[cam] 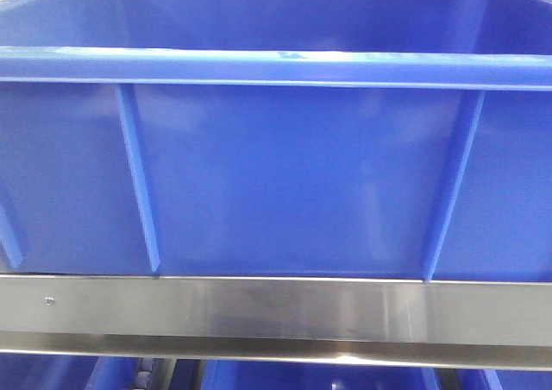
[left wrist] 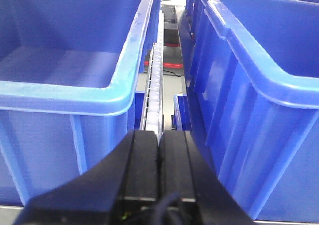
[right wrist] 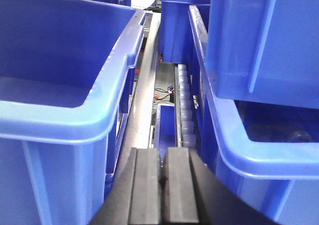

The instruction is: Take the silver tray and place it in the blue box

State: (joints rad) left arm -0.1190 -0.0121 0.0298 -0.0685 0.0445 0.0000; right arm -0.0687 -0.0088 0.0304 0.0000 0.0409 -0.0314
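Blue box fills front view: thick rim, ribbed wall, sits on steel rail. Interior hidden. Tray not visible. Left gripper and right gripper jaws closed, empty.

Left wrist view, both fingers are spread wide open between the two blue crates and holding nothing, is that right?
Not quite. In the left wrist view the left gripper has its fingers pressed together, not spread wide. The rest holds: they point into the gap between the two blue crates and hold nothing.
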